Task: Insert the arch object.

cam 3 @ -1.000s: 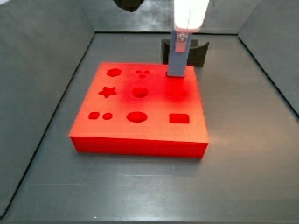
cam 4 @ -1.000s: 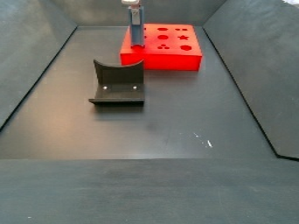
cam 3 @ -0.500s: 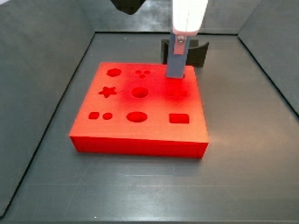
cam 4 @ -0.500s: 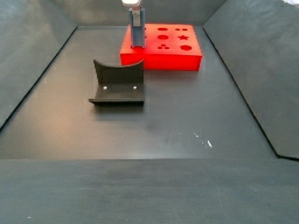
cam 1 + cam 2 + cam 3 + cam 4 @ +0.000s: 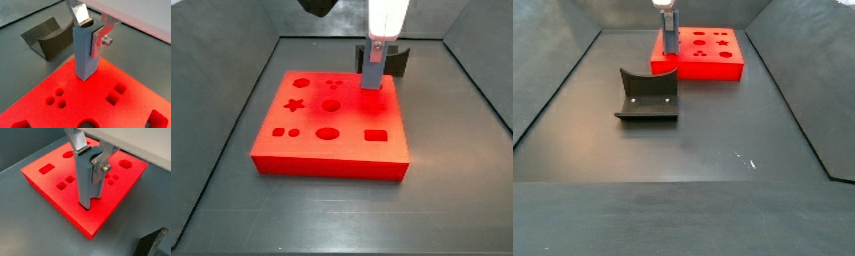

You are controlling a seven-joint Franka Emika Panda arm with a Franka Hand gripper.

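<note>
One grey arch object (image 5: 85, 50), clamped upright in the gripper (image 5: 92, 31), stands with its lower end on the red board (image 5: 325, 125) near the board's far edge, the fixture (image 5: 647, 96) well apart. Any tilt could jam it. Nothing visibly differs from half a second earlier.

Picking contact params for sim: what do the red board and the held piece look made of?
Red board: looks like matte plastic, maybe printed; even colour, no glare, crisp hole edges. Arch object, gripped upright between the gripper jaws over the board: smooth blue-grey, faint sheen, likely plastic too. Gripper fingers: bright bare metal.
</note>
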